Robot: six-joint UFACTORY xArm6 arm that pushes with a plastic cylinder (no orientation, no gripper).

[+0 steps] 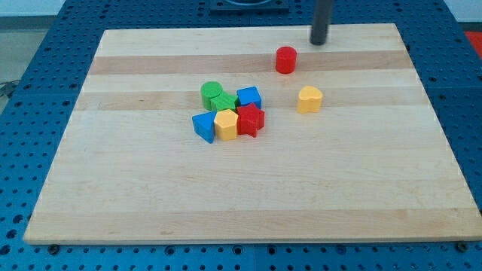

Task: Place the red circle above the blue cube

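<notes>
The red circle (285,59) is a short red cylinder near the view's top, right of centre. The blue cube (249,98) sits lower and to the left, at the right top of a tight cluster of blocks. My tip (318,42) stands on the board at the view's top, up and to the right of the red circle, a short gap away from it. The red circle lies above and to the right of the blue cube, well apart from it.
The cluster holds a green circle (212,93), a second green block (223,102), a red star-like block (251,120), a yellow hexagon (226,124) and a blue wedge-like block (203,126). A yellow heart-like block (309,99) lies alone to the right. The wooden board (248,196) rests on a blue perforated table.
</notes>
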